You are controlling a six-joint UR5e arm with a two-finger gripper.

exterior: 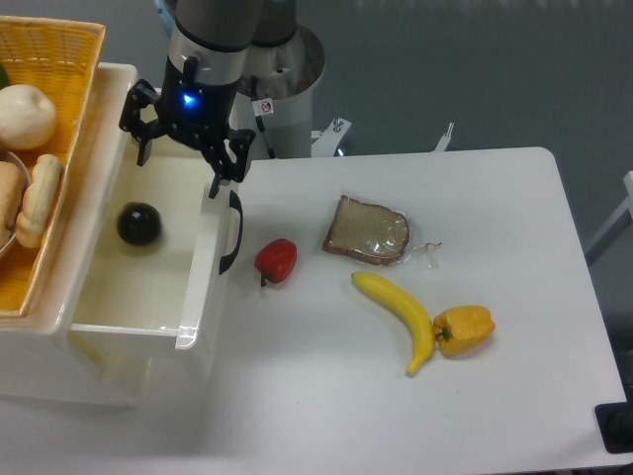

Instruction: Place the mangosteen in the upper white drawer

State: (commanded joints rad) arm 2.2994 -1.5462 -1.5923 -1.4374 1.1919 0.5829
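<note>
We are seeing the mangosteen (138, 224) lying on the floor of the upper white drawer (148, 307), toward its back half, apart from the walls. Above the drawer's rear edge our gripper (178, 156) is hanging with its fingers spread and gripping nothing. The yellow wicker basket (59, 59) is sitting just left of the drawer. On the table (326, 396), a red pepper (276, 260) is resting just beside the drawer's black handle (231, 232), with a bread slice (366, 231), banana (399, 319) and yellow pepper (465, 330) lying further right.
</note>
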